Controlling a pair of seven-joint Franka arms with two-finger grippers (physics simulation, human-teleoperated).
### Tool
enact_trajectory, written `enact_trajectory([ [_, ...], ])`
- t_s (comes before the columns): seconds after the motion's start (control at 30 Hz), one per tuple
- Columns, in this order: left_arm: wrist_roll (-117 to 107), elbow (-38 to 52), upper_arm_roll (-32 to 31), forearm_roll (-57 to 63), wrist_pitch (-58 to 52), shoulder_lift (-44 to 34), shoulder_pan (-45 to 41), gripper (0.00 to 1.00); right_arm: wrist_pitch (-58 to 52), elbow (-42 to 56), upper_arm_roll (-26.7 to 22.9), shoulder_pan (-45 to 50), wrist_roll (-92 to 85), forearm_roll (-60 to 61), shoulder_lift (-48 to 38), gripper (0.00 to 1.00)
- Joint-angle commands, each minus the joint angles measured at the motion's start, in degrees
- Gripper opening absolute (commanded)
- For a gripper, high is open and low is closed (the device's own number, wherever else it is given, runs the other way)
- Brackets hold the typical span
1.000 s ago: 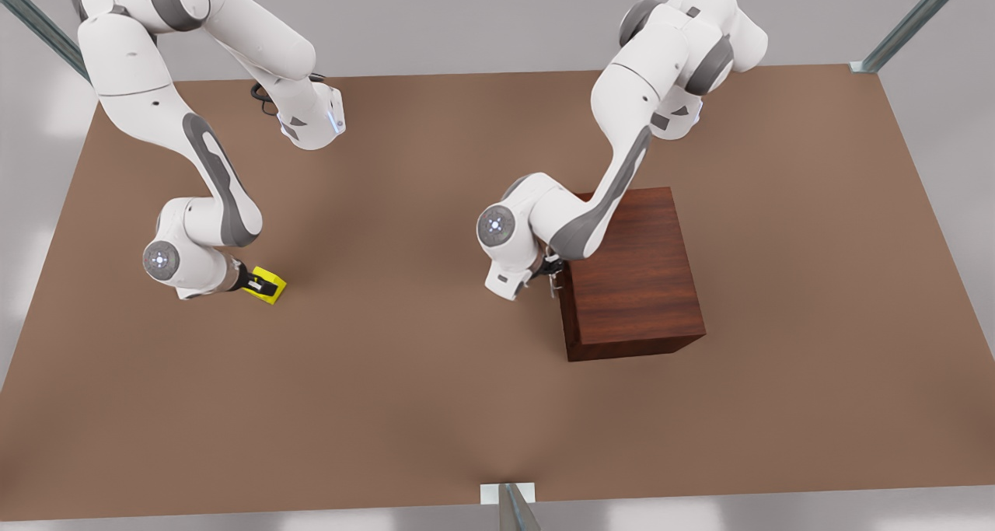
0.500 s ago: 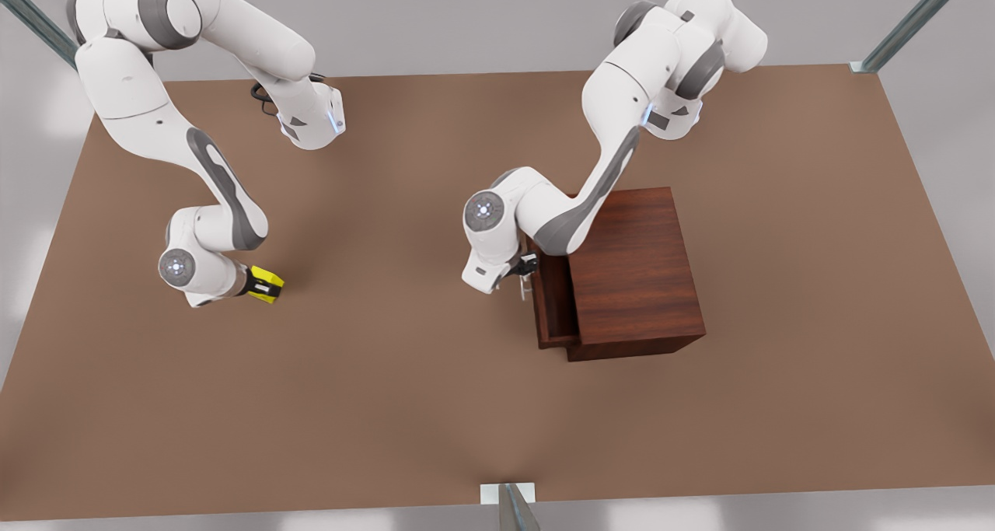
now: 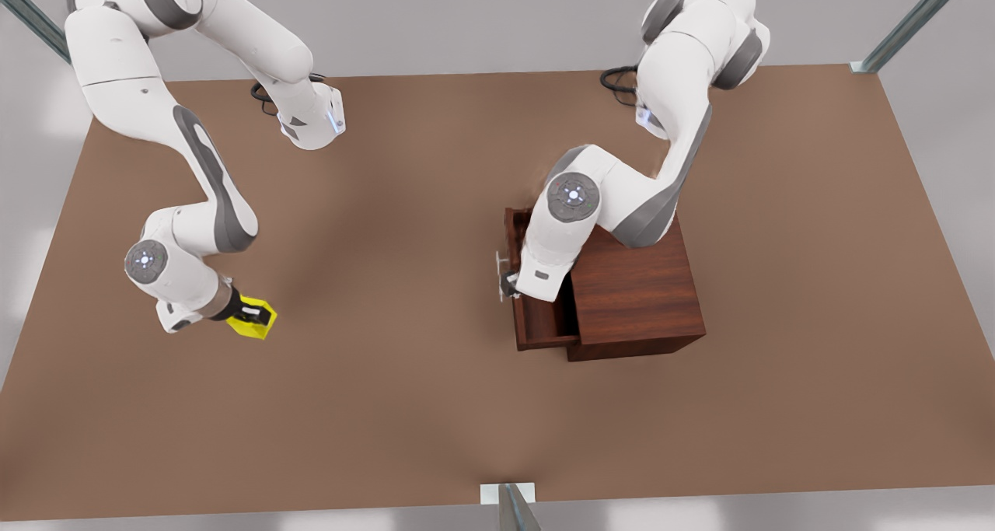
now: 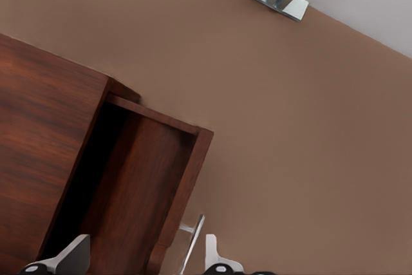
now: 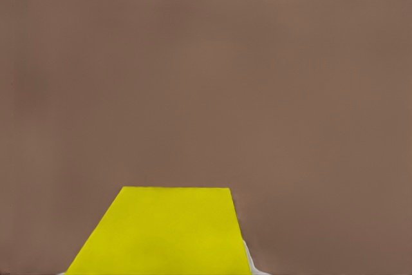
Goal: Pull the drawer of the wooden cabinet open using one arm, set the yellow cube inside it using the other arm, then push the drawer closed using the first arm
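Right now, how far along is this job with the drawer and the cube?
Done: the drawer stands pulled out of the wooden cabinet, the left gripper open by its handle. In hand: the right gripper grips the yellow cube, far from the cabinet. Left: placing the cube inside, then pushing the drawer shut.

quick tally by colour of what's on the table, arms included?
Yellow: 1, the cube, held in the right gripper.
Dark reddish-brown: 2, the cabinet and its drawer, pulled open, left gripper open at the handle.
White: 2, the arms.
Total: 5.
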Motion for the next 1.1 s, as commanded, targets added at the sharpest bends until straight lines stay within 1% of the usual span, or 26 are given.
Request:
enact_trajectory([
  [0.0,21.3,0.1,0.2,-3.7,-15.5,-1.4,7.1,1.0,-14.3,4.9,4.8,0.6,7.1,-1.3,0.0,0.5],
  [0.03,30.4,0.0,0.3,-3.7,-17.4,-1.7,12.0,1.0,-15.9,6.9,7.8,1.2,9.9,-1.2,0.5,0.5],
  [0.07,39.7,-0.1,0.4,-3.8,-17.8,-1.8,16.4,1.0,-18.6,9.4,9.1,3.7,13.8,-1.2,0.5,0.5],
  [0.1,50.8,-0.1,0.4,-3.7,-17.7,-1.9,21.8,1.0,-22.2,13.4,9.1,8.4,18.3,-1.2,0.5,0.5],
  [0.13,56.7,-0.1,0.7,-3.3,-17.3,-2.7,24.6,1.0,-25.6,17.1,9.1,12.6,22.1,-1.2,0.8,0.5],
  [0.17,59.1,-0.1,0.9,-2.1,-17.3,-5.4,26.5,1.0,-26.3,19.8,9.1,16.2,26.6,-1.2,1.9,0.5],
  [0.23,60.8,-0.8,1.0,0.3,-18.1,-10.6,27.3,1.0,-26.3,24.0,9.1,22.6,32.9,-1.2,3.6,0.5],
  [0.27,62.8,-7.8,1.6,0.1,-16.0,-17.4,27.7,1.0,-26.3,26.0,9.0,26.0,35.4,-1.1,4.4,0.44],
  [0.3,64.2,-20.2,5.9,-0.1,-10.0,-27.1,25.5,1.0,-26.3,28.2,9.0,29.8,38.3,-1.0,6.2,0.44],
  [0.4,63.7,-18.6,6.1,0.3,-11.1,-25.6,25.8,1.0,-26.3,34.3,8.4,37.5,45.0,-1.2,10.6,0.44],
  [0.43,63.8,-18.7,6.2,0.2,-11.2,-25.3,26.1,1.0,-26.4,38.4,7.3,41.3,48.5,-1.4,13.0,0.44],
  [0.47,63.8,-18.7,6.3,0.2,-11.2,-25.3,26.1,1.0,-26.6,40.1,5.4,44.3,50.0,-1.4,13.4,0.44],
  [0.6,63.7,-18.7,7.1,0.0,-11.6,-24.6,26.2,1.0,-26.7,52.2,-4.6,59.8,55.2,-1.4,18.3,0.41],
  [0.63,63.8,-18.7,7.2,0.0,-11.5,-24.3,26.2,1.0,-26.7,53.6,-6.5,62.4,55.9,-1.4,19.1,0.41],
  [0.67,63.9,-18.7,7.1,0.0,-11.5,-24.0,26.9,1.0,-26.6,55.7,-6.9,64.1,56.6,-1.4,20.8,0.41],
  [0.87,64.1,-18.7,7.1,-0.2,-11.3,-23.1,27.4,1.0,-26.4,55.6,-7.9,65.7,56.9,-1.4,23.3,0.42],
  [1.07,64.1,-18.7,7.1,0.0,-11.0,-22.6,27.4,1.0,-25.6,55.1,-7.7,67.1,56.5,-1.7,25.3,0.44],
])
